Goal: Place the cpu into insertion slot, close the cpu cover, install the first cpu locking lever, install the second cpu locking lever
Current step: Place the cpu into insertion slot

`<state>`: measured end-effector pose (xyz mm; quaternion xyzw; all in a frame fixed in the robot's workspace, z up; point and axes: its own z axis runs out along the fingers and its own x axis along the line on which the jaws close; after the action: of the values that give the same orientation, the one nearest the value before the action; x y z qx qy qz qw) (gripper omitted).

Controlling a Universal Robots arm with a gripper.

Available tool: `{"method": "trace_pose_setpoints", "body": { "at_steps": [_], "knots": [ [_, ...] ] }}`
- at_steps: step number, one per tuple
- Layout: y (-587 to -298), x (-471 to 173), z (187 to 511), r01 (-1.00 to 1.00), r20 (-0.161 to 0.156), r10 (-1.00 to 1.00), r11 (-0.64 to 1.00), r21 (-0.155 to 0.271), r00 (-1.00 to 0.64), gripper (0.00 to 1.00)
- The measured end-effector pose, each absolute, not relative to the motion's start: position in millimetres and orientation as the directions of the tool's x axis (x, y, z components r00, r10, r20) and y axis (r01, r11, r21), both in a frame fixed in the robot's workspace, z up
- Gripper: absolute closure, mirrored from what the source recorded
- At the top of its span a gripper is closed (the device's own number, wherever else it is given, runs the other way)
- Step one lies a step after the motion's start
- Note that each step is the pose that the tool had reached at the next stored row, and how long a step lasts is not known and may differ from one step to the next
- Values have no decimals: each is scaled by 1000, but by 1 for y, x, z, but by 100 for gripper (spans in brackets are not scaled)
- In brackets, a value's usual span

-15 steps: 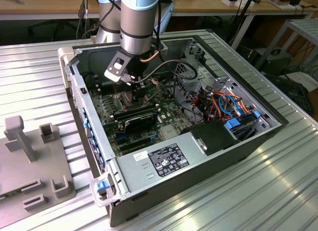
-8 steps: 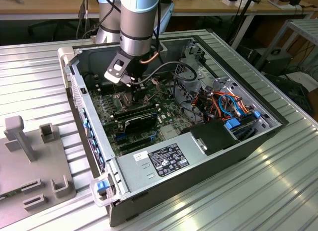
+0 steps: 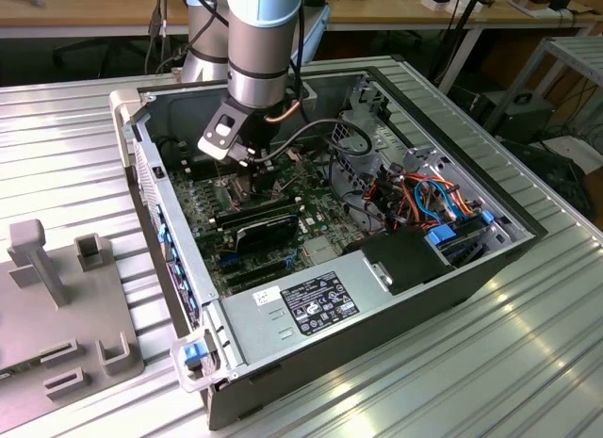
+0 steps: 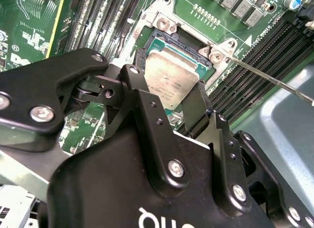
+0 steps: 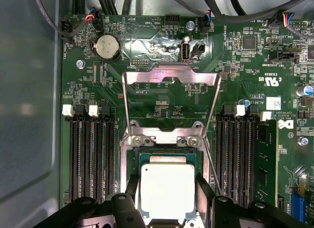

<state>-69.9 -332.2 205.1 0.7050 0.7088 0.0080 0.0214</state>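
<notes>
The cpu [image 5: 167,193] [image 4: 171,73] is a flat square chip with a dull silver face. It sits over the insertion slot [image 5: 167,155] [image 4: 169,38], a dark socket with a metal rim on the green board. My gripper [image 5: 168,185] [image 4: 168,83] [image 3: 247,170] is low inside the computer case and shut on the cpu, with one black finger against each of two opposite edges. The cpu cover [image 5: 171,76], a thin metal frame, is swung open away from the socket. A thin locking lever [image 5: 212,162] [image 4: 274,82] stands free beside the socket.
Long black memory slots [image 5: 91,154] [image 5: 240,149] flank the socket on both sides. A coin battery [image 5: 107,46] and cable plugs lie beyond the open cover. The case wall [image 5: 29,115] rises close by. A grey fixture [image 3: 66,297] stands on the table at the exterior view's left.
</notes>
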Motion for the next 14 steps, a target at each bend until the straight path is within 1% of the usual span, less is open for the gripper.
{"method": "trace_pose_setpoints", "body": {
  "at_steps": [14],
  "knots": [
    [-332, -70, 200, 999, -19, 1000, 5, 42, -5, 45]
  ]
}}
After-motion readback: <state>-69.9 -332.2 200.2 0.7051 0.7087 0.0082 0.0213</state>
